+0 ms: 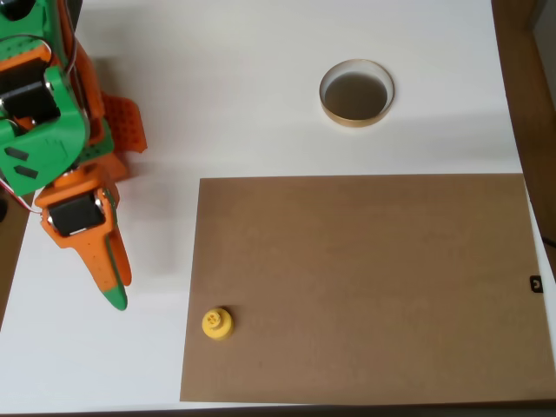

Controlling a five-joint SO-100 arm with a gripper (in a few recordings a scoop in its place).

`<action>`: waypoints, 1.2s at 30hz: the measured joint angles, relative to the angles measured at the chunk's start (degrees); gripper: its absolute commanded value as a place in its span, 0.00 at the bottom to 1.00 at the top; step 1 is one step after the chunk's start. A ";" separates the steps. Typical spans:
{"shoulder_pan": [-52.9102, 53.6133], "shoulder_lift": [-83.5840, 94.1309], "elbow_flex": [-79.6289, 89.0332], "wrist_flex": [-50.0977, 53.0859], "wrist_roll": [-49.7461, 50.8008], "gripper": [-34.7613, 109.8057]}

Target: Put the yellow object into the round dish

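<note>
— Near the left edge of the brown sheet [365, 287], at its lower corner, I see the yellow object [217, 323]. It stands alone, nothing touches it.

— And the round dish [357, 93]?

— On the white tabletop [261, 87], toward the far edge, well apart from the yellow piece.

— The pincer [113, 291]?

— At the tabletop's left side, orange and green, pointing down in the overhead view. Its fingers are partly open, holding nothing.
</note>
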 measured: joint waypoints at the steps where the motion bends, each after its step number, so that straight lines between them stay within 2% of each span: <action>1: 0.00 0.00 0.00 -0.09 -0.18 0.42; 6: -0.70 0.00 -1.67 -0.18 -2.99 0.46; 14: -10.11 -2.29 -8.70 0.18 -5.10 0.49; 26: -11.25 -28.30 -23.82 0.00 -3.60 0.49; 36: -13.54 -42.63 -33.66 3.52 -5.45 0.50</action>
